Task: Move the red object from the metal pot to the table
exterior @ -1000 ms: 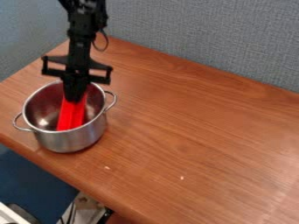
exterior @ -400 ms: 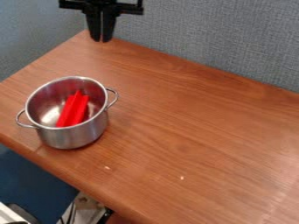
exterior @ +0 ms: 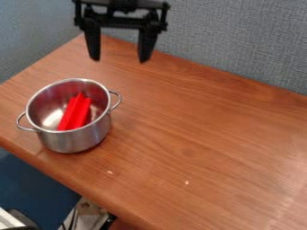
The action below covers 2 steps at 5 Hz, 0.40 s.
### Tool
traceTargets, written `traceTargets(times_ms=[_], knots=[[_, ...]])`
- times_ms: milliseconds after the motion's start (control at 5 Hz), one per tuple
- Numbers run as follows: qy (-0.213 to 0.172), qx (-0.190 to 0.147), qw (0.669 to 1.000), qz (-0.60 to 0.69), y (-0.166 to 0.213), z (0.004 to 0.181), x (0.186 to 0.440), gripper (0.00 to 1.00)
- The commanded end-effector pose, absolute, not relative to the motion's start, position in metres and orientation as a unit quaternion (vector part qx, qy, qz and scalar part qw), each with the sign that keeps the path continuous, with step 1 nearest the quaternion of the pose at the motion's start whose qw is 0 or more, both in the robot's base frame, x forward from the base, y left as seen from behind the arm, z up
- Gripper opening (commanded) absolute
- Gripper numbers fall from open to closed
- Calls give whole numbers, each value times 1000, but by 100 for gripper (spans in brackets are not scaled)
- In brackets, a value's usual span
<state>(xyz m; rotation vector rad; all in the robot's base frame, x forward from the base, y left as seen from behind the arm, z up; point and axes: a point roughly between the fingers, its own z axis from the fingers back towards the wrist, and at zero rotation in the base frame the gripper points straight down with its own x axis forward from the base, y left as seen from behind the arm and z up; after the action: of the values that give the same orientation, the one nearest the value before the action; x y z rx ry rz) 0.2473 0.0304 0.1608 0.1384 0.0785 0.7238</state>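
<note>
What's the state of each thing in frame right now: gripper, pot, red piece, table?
gripper: open, fingers spread wide, holding nothing, raised above the table's far edge.
metal pot: upright on the table near its left corner, red object inside.
red object: inside the pot, leaning against its wall, not gripped.
table: bears only the pot; red object not on it yet.

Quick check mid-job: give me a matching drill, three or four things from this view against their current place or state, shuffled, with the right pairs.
Things:
1. red object
2. metal pot
3. end effector
4. table

Places or states:
A. open, hanging above the table's far edge, holding nothing
B. lying inside the pot
C. reddish-brown wood, bearing the pot
D. standing near the table's left end

Pairs: 1-B, 2-D, 3-A, 4-C
</note>
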Motion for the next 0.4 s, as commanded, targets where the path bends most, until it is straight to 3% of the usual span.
traceTargets(times_ms=[0, 200], knots=[[32, 58, 919, 388, 37, 145, 227, 100], [34, 53, 907, 417, 43, 118, 206, 100]])
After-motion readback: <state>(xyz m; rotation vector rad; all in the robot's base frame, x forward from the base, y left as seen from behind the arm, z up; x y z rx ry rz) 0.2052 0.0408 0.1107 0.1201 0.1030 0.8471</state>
